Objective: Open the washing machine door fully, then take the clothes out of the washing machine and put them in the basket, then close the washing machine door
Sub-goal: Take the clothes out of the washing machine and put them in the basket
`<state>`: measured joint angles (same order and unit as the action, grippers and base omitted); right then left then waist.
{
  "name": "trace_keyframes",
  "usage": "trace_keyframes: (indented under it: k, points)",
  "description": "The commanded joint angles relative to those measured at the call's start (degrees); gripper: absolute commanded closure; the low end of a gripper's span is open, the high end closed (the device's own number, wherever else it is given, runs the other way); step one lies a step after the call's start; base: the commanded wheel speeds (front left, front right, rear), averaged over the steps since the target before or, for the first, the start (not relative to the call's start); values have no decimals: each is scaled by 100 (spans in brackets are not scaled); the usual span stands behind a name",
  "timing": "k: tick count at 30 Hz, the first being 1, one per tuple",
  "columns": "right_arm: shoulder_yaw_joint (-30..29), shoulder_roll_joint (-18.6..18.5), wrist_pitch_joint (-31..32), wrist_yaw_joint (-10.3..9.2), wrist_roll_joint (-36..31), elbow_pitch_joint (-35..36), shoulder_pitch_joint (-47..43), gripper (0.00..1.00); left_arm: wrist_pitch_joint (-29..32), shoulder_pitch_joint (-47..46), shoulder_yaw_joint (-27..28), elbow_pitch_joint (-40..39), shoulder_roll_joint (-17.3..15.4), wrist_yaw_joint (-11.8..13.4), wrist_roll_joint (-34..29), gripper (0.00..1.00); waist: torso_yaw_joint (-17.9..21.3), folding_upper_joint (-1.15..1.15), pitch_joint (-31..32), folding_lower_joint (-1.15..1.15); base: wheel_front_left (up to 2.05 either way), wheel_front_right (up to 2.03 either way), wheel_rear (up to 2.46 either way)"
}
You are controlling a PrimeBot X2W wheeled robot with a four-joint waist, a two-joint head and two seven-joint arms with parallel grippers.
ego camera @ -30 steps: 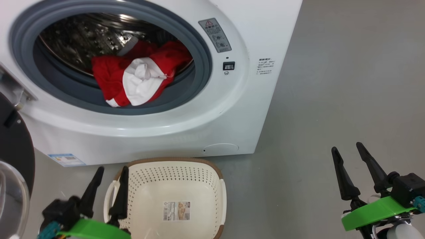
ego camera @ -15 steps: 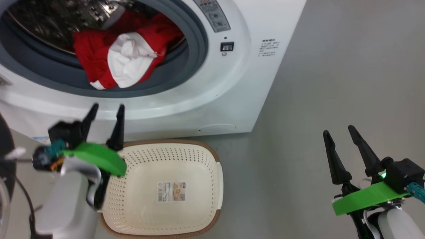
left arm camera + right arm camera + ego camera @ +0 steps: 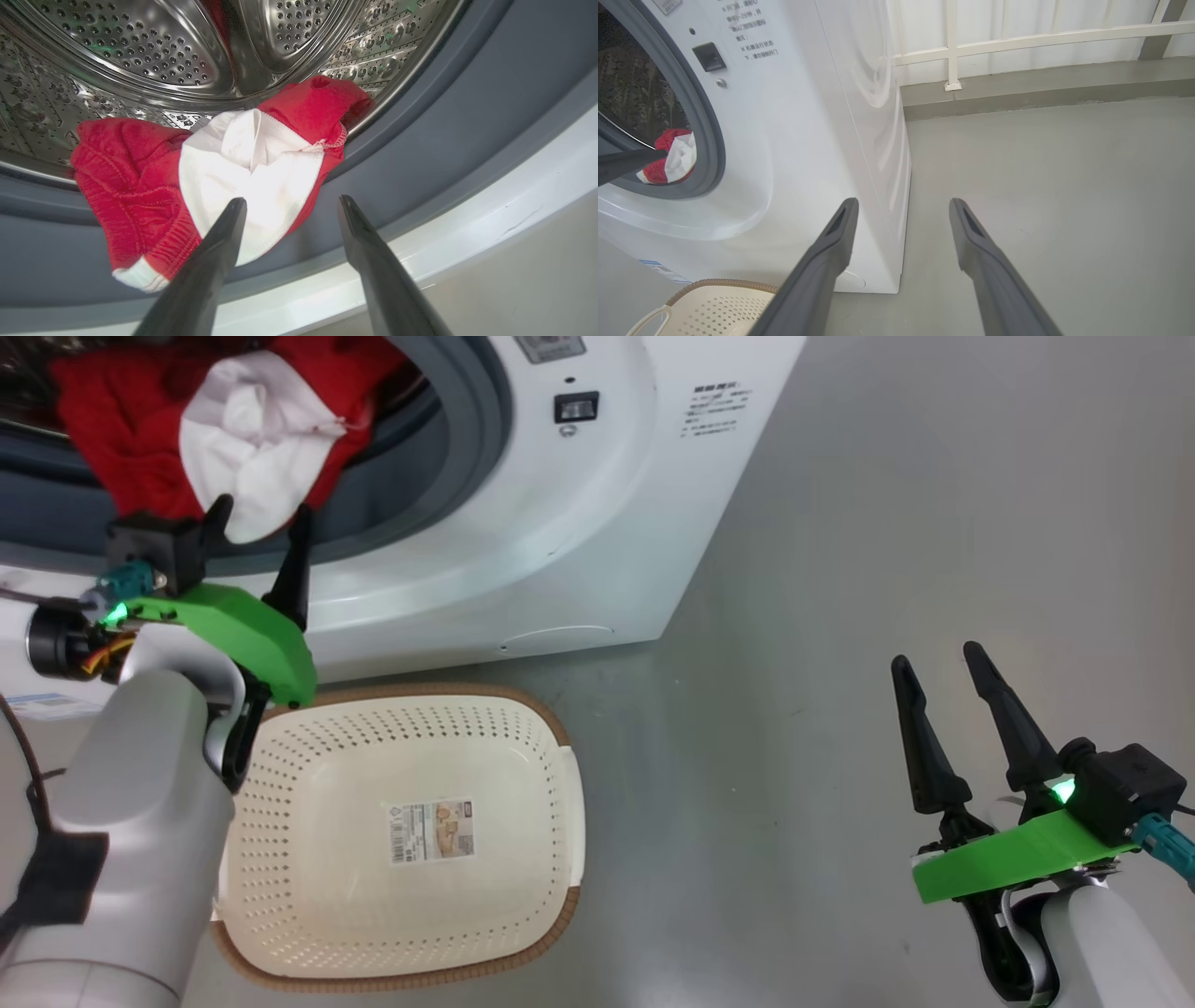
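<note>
The clothes, a red and white bundle, lie over the grey seal at the mouth of the washing machine. My left gripper stands open just in front of the bundle's lower edge, apart from it. In the left wrist view the clothes lie just beyond the gripper, with the steel drum behind. The basket sits empty on the floor below the opening. My right gripper hangs open over bare floor at the right. The washing machine door is out of view.
Grey floor stretches to the right of the washer. In the right wrist view a white railing and a low kerb run behind the washing machine. The basket rim shows at the bottom left there.
My left arm has moved from beside the basket to the drum opening, fingers still spread. The head camera has tilted down and shifted. The right gripper has kept its place.
</note>
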<state>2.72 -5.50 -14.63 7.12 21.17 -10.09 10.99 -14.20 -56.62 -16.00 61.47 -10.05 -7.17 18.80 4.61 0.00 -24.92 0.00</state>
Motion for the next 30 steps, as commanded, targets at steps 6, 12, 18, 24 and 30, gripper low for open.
trace_keyframes:
  k: [6, 12, 18, 24, 30]
  points:
    - [261, 28, -37, 36, 1, 122, 166, 0, 30, -545, -227, 403, -412, -32, 155, 0, 220, 0, -186, 0, 0, 0, 0]
    - [339, 53, -37, 36, 28, 138, 259, 0, 127, -880, -452, 712, -583, -32, 306, 0, 389, 0, -340, 0, 0, 0, 0]
    - [360, 75, -37, 36, 33, 138, 273, 0, 168, -1052, -667, 853, -736, -32, 384, 0, 486, 0, -427, 0, 0, 0, 0]
    - [405, 113, -37, 36, 40, 141, 284, 0, 195, -1148, -834, 974, -855, -32, 508, 0, 573, 0, -482, 0, 0, 0, 0]
    - [381, 115, -37, 36, 48, 140, 321, 0, 202, -1216, -1000, 1041, -883, -32, 603, 0, 586, 0, -505, 0, 0, 0, 0]
